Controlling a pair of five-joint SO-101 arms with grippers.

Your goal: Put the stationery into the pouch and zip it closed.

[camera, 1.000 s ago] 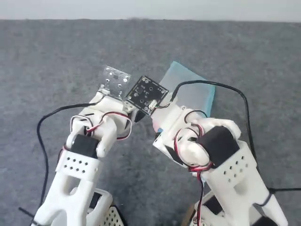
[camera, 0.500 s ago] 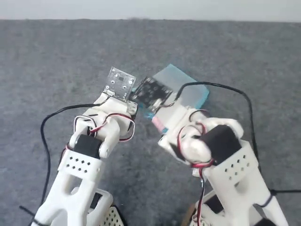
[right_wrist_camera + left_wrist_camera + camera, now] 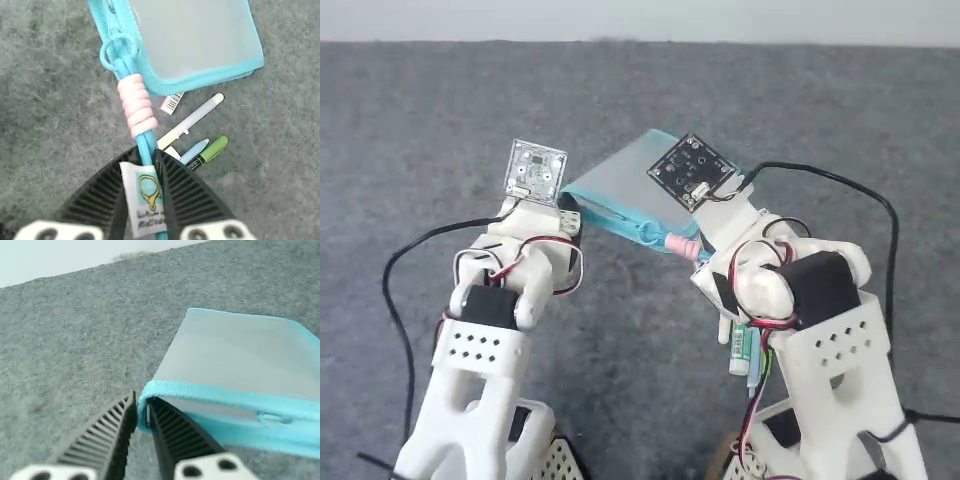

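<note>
The pouch [image 3: 616, 186] sits between the two arms above the worktop [image 3: 430, 110]. The left claw [image 3: 141, 409] pinches its left corner. The right claw [image 3: 145, 156] clamps the zipper strap [image 3: 138, 107] at its right end. Pens [image 3: 192, 122] lie on the worktop outside the pouch, just beside it, beneath the right arm.

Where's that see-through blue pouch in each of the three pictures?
High view: translucent pouch with turquoise trim, centre, between the two arms.
Left wrist view: pouch corner pinched in the left gripper.
Right wrist view: pouch beyond the pink coil on the cord the right gripper grips.
Shared landmark: the turquoise trim.
</note>
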